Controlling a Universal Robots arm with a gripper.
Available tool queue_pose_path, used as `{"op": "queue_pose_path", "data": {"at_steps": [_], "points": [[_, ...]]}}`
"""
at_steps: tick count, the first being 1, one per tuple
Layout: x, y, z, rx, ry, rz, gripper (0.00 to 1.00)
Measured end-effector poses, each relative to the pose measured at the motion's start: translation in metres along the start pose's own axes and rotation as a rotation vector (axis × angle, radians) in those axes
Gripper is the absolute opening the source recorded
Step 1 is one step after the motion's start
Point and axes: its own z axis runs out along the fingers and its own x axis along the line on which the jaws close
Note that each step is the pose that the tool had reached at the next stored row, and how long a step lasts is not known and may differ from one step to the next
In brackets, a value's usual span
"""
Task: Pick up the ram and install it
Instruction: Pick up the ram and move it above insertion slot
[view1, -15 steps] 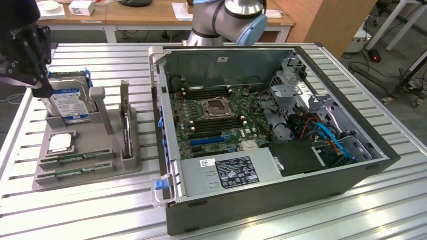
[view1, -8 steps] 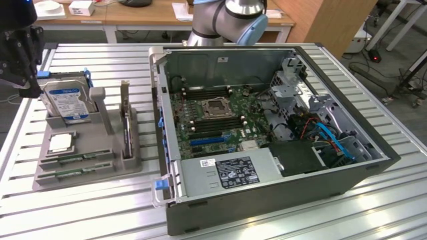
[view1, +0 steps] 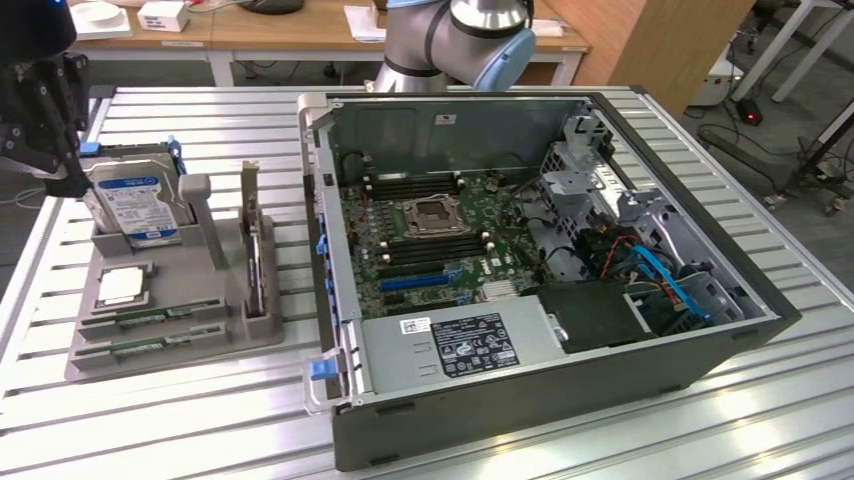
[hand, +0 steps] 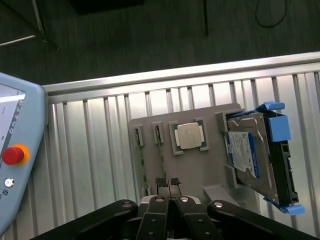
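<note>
Two ram sticks lie side by side in the front slots of the grey holder (view1: 260, 335): one ram (view1: 150, 318) behind the other ram (view1: 144, 346), both green with dark chips. In the wrist view the green edge of a ram (hand: 142, 167) runs along the holder (hand: 200, 170). My gripper (view1: 56, 172) hangs high over the exterior view's left, above and behind the holder. Its fingertips (hand: 167, 183) are pressed together, shut with nothing between them, hovering over the holder beside the rams.
The holder also carries a silver hard drive (view1: 134, 205) in a blue bracket and a square processor chip (view1: 120, 286). The open computer case (view1: 534, 270) with its motherboard (view1: 434, 235) lies to the exterior view's right. A teach pendant (hand: 15, 150) sits beside the slatted table (view1: 160, 420).
</note>
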Motion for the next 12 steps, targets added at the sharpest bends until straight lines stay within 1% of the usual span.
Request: {"op": "queue_pose_path", "data": {"at_steps": [3,12], "points": [[0.0000,0.0001,0.0004,0.0075,0.0017,-0.024,0.09],[-0.0001,-0.0001,0.0017,0.0317,0.0098,-0.129,0.09]]}}
